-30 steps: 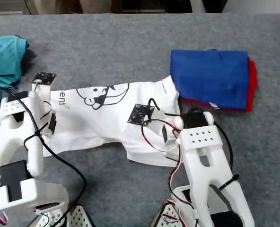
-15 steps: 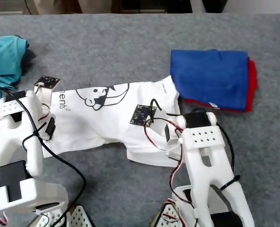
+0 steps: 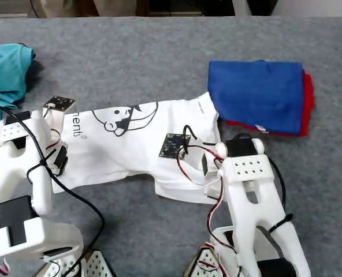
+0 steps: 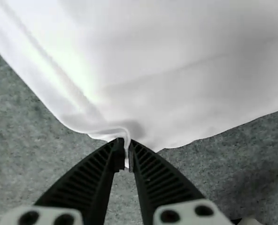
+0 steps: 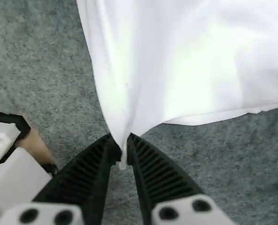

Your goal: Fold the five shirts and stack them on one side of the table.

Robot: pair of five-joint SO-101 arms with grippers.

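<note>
A white shirt with a black cartoon print lies spread across the middle of the grey table. My left gripper is shut on its near left edge, the white shirt bunched between the black fingers. My right gripper is shut on a fold of the white shirt at its near right side. In the high view the left arm stands at the shirt's left end and the right arm at its right end. A folded blue shirt rests on a folded red shirt at the far right.
A crumpled teal shirt lies at the far left edge of the table. Loose red and black cables hang from the right arm over the white shirt. Bare grey cloth stretches behind the shirt and at the near right.
Both grippers have drifted slightly toward the near side while holding the white shirt, uncovering more of the print at its left end.
</note>
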